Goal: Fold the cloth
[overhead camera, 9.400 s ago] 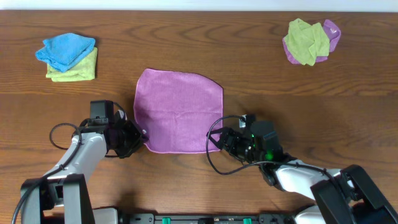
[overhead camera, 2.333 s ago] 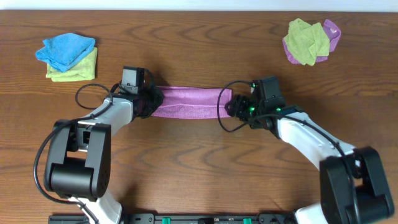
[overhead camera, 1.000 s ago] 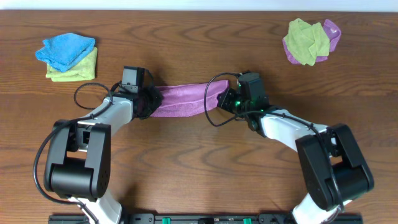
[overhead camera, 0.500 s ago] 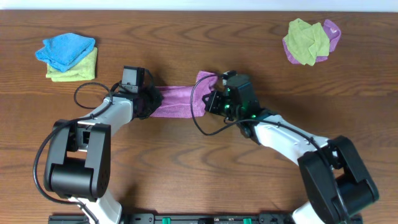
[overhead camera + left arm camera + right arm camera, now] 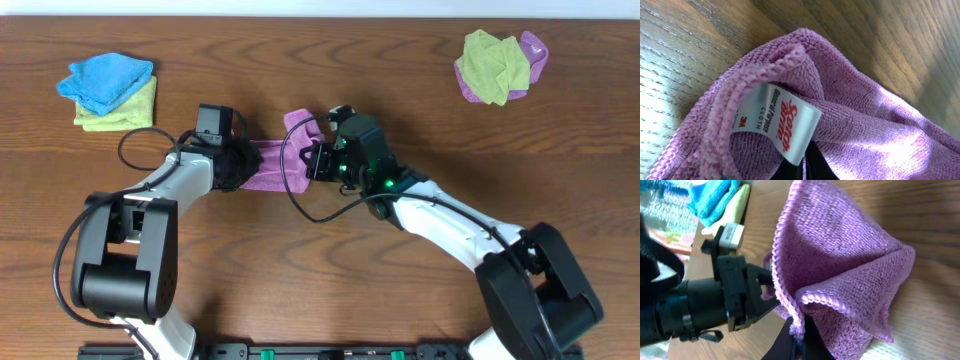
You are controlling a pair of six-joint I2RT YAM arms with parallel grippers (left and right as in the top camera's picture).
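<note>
The cloth (image 5: 268,166) is seen as a narrow folded strip near the middle of the table (image 5: 320,290), left of centre. Its left end is clamped by the left tool (image 5: 238,162), seemingly as an anchor. Its right end is gripped by the right tool (image 5: 318,160) and held raised over the strip — presumably so the strip can be halved. The fingers (image 5: 812,165) are largely buried in fabric below a sewn label (image 5: 777,122) — the left clamp is likely, not certain.
</note>
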